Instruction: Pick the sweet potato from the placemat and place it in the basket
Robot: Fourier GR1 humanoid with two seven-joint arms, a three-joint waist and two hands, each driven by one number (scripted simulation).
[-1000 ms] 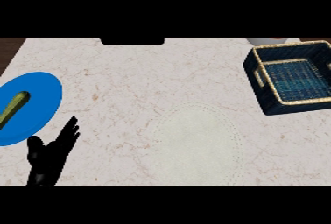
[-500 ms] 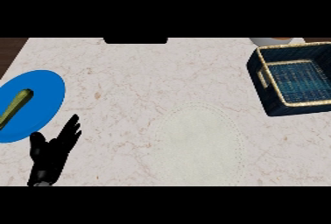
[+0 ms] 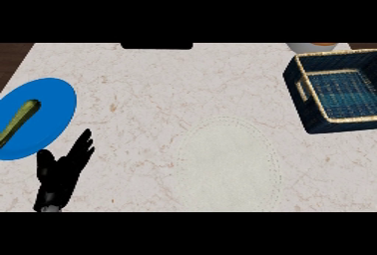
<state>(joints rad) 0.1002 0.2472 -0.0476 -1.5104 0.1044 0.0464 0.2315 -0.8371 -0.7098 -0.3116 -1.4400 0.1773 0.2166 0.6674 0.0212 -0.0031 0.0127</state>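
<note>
A pale round placemat [image 3: 230, 159] lies on the counter at centre right, and nothing rests on it. No sweet potato shows anywhere in the view. The dark blue basket [image 3: 313, 107] with a tan rim stands at the right edge, and its woven floor is bare. My left hand [image 3: 63, 175] is at the lower left, open with fingers straight and pointing up, beside the blue plate. My right hand is out of view.
A blue plate [image 3: 52, 117] at the left edge holds a long green vegetable [image 3: 21, 119]. A white cup [image 3: 316, 47] with an orange top peeks in at the top right. A dark object [image 3: 156, 46] sits at the counter's far edge.
The view has shifted slightly, so the basket and plate sit a little further right. The left hand has barely moved.
</note>
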